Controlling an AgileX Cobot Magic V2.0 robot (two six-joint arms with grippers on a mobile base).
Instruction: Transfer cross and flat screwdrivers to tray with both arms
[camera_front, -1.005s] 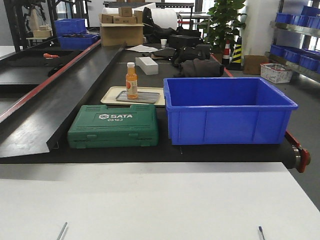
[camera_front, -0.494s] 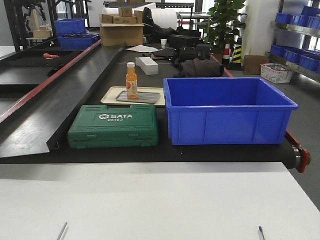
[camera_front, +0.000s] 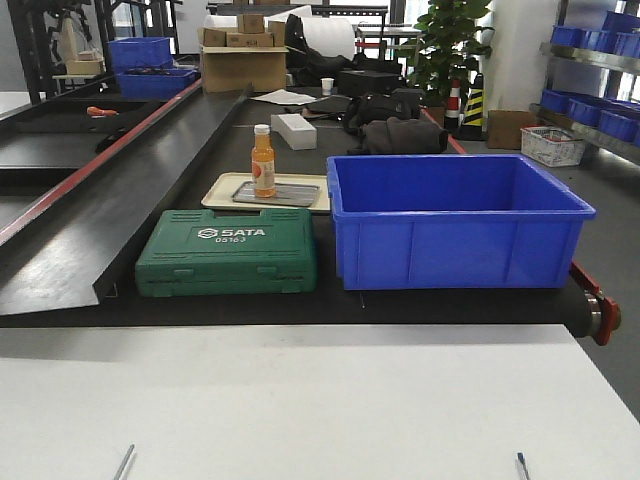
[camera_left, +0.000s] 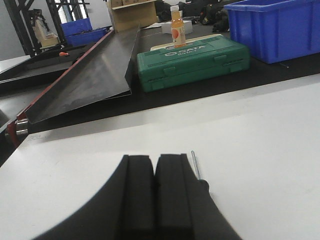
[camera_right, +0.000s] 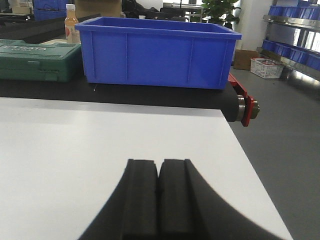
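Standstill on the white tabletop (camera_front: 320, 400): across the last second nothing in your front view has shifted, so both transfers are still ahead of you. The left gripper (camera_left: 155, 161), its black pads pressed together and holding nothing, sits low over the surface. One slim steel-shafted screwdriver with a black handle (camera_left: 196, 169) lies just beside it at its 1 o'clock, outside the pads rather than between them. The right gripper (camera_right: 159, 165) is likewise closed and empty, with no tool visible ahead of it. The second screwdriver (camera_front: 522, 465) shows only as a thin tip at 5 o'clock in the front view. The shallow grey metal tray (camera_front: 295, 194) waits at 12 o'clock, beyond the green plastic tool case (camera_front: 228, 250). It rests on a beige tray (camera_front: 218, 192), with an orange bottle (camera_front: 263, 160) standing on it. You will likely need to open each gripper before any pickup.
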